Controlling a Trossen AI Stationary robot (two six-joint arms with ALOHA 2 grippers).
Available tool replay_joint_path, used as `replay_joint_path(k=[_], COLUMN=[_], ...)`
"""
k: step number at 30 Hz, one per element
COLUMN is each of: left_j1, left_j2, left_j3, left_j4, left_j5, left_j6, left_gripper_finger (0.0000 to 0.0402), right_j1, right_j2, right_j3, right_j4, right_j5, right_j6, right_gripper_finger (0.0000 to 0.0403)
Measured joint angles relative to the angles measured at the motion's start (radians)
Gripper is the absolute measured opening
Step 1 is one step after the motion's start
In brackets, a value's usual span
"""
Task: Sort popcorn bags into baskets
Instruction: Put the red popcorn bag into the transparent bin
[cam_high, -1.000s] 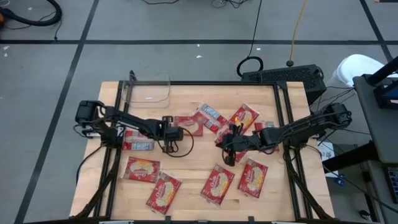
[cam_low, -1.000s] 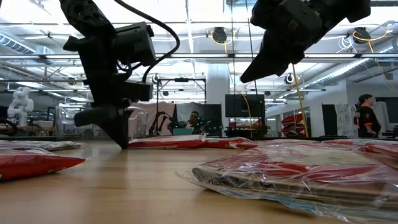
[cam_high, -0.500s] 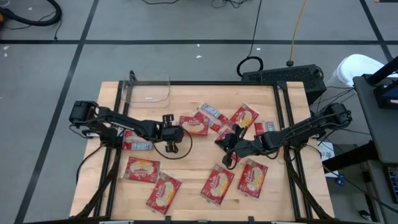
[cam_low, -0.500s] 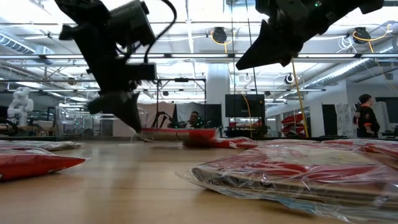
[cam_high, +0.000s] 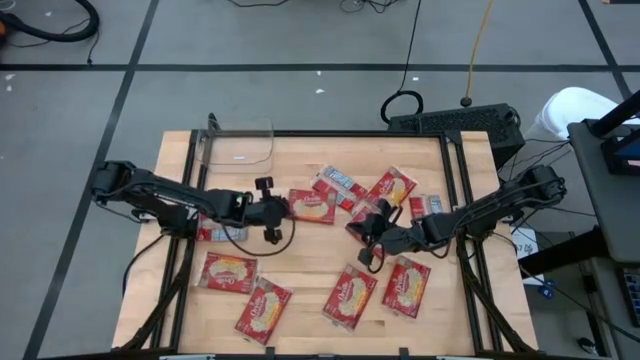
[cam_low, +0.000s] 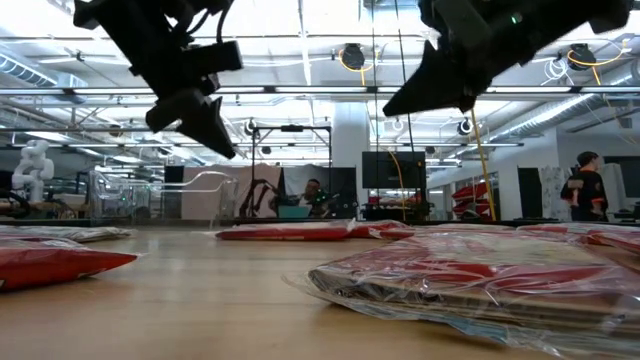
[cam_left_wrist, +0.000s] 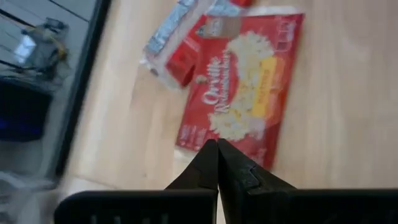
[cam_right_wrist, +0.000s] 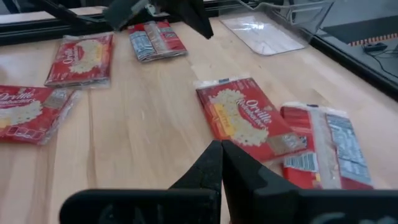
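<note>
Left gripper: we see the left gripper (cam_high: 283, 211) a little left of centre in the high view, its 2 dark fingers (cam_left_wrist: 214, 163) pressed together with nothing between them, raised off the wood in the low view (cam_low: 205, 115).
Packet at the left gripper: just right of its tip lies a flat red popcorn packet with a yellow-cream popcorn picture (cam_high: 311, 205), flat on the boards; in the left wrist view it fills the middle of the frame (cam_left_wrist: 245, 87).
Right gripper: we see the right gripper (cam_high: 365, 229) right of centre in the high view, its fingers (cam_right_wrist: 217, 163) together and empty, held above the table at the upper right of the low view (cam_low: 425, 92).
Packets near the right gripper: a red packet (cam_high: 392, 186) lies above it in the frame, 2 more (cam_high: 349, 296) (cam_high: 406, 284) below it, and one showing a grey-blue side (cam_high: 337, 184) sits upper centre.
Other packets: 2 red ones (cam_high: 226, 270) (cam_high: 263, 306) rest in the lower left, and another grey-blue-sided one (cam_high: 222, 233) lies under the left arm.
Bin: the small clear plastic rectangular bin with low walls (cam_high: 240, 148) stands at the upper left corner of the light wooden table (cam_high: 300, 260), well apart from both grippers; no packet shows in it.
</note>
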Motion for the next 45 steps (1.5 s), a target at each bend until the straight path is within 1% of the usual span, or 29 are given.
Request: replay_joint_path(k=[2, 4, 7, 9, 11, 13, 15, 18, 21, 23, 24, 25, 27, 32, 38, 42, 45], left_j1=[0.005, 0.01, 0.012, 0.015, 0.026, 0.039, 0.055, 0.073, 0.091, 0.105, 0.111, 0.118, 0.131, 0.142, 0.143, 0.143, 0.143], left_j2=[0.004, 0.006, 0.025, 0.035, 0.053, 0.074, 0.1, 0.13, 0.164, 0.19, 0.203, 0.215, 0.247, 0.298, 0.308, 0.309, 0.309], left_j3=[-0.001, -0.004, -0.017, -0.027, -0.039, -0.058, -0.068, -0.083, -0.084, -0.083, -0.082, -0.085, -0.084, -0.079, -0.08, -0.081, -0.081], left_j4=[-0.007, -0.004, -0.005, 0.0, 0.043, 0.078, 0.128, 0.153, 0.166, 0.196, 0.197, 0.188, 0.221, 0.255, 0.264, 0.27, 0.27], left_j5=[0.031, 0.063, 0.08, 0.076, 0.066, 0.066, 0.078, 0.106, 0.119, 0.126, 0.141, 0.149, 0.17, 0.175, 0.177, 0.18, 0.184], left_j6=[-0.035, -0.085, -0.11, -0.12, -0.12, -0.115, -0.118, -0.116, -0.11, -0.097, -0.09, -0.087, -0.08, -0.075, -0.074, -0.063, -0.063], left_gripper_finger=[0.0006, 0.0017, 0.0038, 0.005, 0.006, 0.0064, 0.0064, 0.0061, 0.0056, 0.0053, 0.0051, 0.0051, 0.0051, 0.0051, 0.0051, 0.0051, 0.0051], right_j1=[0.0, -0.001, -0.028, -0.052, -0.086, -0.124, -0.155, -0.185, -0.199, -0.207, -0.215, -0.223, -0.242, -0.272, -0.29, -0.301, -0.305], right_j2=[0.0, 0.0, 0.017, 0.048, 0.095, 0.15, 0.204, 0.277, 0.335, 0.362, 0.374, 0.383, 0.395, 0.412, 0.412, 0.423, 0.443], right_j3=[-0.033, -0.048, -0.029, 0.002, 0.03, 0.063, 0.092, 0.139, 0.168, 0.174, 0.174, 0.174, 0.174, 0.175, 0.175, 0.174, 0.174], right_j4=[0.047, 0.049, 0.035, 0.028, 0.007, -0.014, -0.047, -0.089, -0.096, -0.092, -0.091, -0.091, -0.091, -0.079, -0.084, -0.062, -0.038], right_j5=[-0.003, 0.001, -0.032, -0.056, -0.101, -0.16, -0.184, -0.185, -0.141, -0.098, -0.093, -0.102, -0.135, -0.133, -0.137, -0.227, -0.27], right_j6=[0.017, 0.049, -0.005, -0.089, -0.181, -0.261, -0.345, -0.499, -0.656, -0.76, -0.807, -0.85, -0.916, -1.033, -1.208, -1.311, -1.358], right_gripper_finger=[0.0, 0.0001, 0.0016, 0.0035, 0.006, 0.0086, 0.0112, 0.0144, 0.0161, 0.0164, 0.0164, 0.0164, 0.0164, 0.0164, 0.0164, 0.0164, 0.0162])
